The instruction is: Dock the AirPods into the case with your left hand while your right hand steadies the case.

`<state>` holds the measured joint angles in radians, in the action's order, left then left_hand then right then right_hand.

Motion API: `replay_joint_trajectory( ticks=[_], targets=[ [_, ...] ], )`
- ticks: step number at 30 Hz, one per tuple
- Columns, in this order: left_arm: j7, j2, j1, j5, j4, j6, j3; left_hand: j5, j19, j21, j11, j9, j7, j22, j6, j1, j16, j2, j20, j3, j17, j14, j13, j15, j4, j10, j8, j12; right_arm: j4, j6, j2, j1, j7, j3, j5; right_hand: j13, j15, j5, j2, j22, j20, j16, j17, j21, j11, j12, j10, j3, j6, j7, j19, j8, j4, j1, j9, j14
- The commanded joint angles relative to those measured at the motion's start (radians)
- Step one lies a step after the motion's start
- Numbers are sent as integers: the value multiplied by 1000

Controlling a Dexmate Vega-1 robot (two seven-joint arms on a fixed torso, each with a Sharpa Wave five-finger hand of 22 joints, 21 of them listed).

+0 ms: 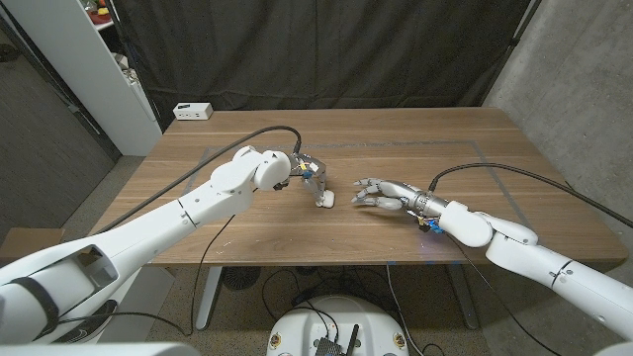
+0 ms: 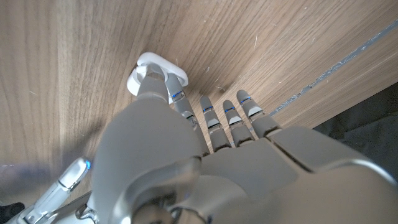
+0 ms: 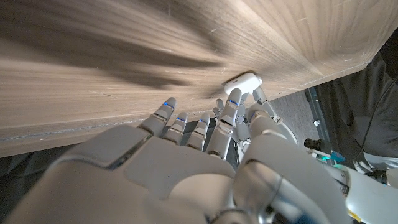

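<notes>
**Left hand on the case, right hand moving just beside it**

At the far left edge of the wooden table point(image 1: 495, 158) we see a small white box point(image 1: 193, 112) with dark sockets. Moving right, our left hand point(image 1: 309, 174) reaches down near the table's middle, and its fingertips point(image 2: 163, 84) touch the white AirPods case point(image 1: 325, 199). In the left wrist view the fingers press on the top of the case point(image 2: 157, 73), which stands on the wood. We cannot tell whether the hand truly grips the case or only rests on it, though its fingers cover only part of the case.

We cannot make out whether the case is open, or whether any earbud sits inside it; no earbud is clear to us in any view.

Further right, our right hand point(image 1: 386, 193) moves low over the table, fingers stretched toward the case with gaps between them, holding nothing. In the right wrist view the case point(image 3: 242, 81) shows just past its fingertips point(image 3: 231, 99), with the left hand's fingers beside it.
</notes>
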<state>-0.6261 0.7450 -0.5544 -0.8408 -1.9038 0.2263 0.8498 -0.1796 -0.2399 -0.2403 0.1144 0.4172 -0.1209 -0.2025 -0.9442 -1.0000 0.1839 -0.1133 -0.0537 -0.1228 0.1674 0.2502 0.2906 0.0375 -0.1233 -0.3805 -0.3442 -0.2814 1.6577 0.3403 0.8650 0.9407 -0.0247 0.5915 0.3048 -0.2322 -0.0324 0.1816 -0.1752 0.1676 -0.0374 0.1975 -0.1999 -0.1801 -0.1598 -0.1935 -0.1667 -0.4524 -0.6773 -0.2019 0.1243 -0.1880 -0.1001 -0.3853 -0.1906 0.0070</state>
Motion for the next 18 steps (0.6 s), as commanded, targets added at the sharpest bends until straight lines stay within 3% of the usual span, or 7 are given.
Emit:
replay_joint_trajectory(
  ticks=[1,6,18],
  targets=[
    [-13,-13,13,0,12,-14,8,0,-2,-7,2,3,1,-1,-7,-4,0,-12,0,-4,4,8,1,119,-9,-11,-6,3,-73,32,-44,-75,-10,58,60,1,-167,2,-7,1,-37,4,0,3,-5,4,20,-11,9,-1,-16,3,-3,-6,2,-12],
    [-17,-15,13,-6,3,-9,8,0,-2,-7,3,3,2,-1,-7,-4,0,-12,0,-4,3,8,1,120,-9,-10,-5,3,-99,54,-54,-93,-13,73,65,1,-171,1,-5,1,-43,4,-1,2,-3,6,40,-11,21,4,-28,7,-3,-6,5,-20],
    [-19,-15,-4,-31,-21,18,8,1,0,-7,5,6,11,-1,6,-3,0,-11,1,-5,4,9,2,121,-10,-11,0,4,-158,75,-93,-135,-13,106,77,3,-172,0,-5,1,-50,4,-3,0,-8,5,73,-12,20,-14,-49,7,2,-3,9,-38]
  ],
)
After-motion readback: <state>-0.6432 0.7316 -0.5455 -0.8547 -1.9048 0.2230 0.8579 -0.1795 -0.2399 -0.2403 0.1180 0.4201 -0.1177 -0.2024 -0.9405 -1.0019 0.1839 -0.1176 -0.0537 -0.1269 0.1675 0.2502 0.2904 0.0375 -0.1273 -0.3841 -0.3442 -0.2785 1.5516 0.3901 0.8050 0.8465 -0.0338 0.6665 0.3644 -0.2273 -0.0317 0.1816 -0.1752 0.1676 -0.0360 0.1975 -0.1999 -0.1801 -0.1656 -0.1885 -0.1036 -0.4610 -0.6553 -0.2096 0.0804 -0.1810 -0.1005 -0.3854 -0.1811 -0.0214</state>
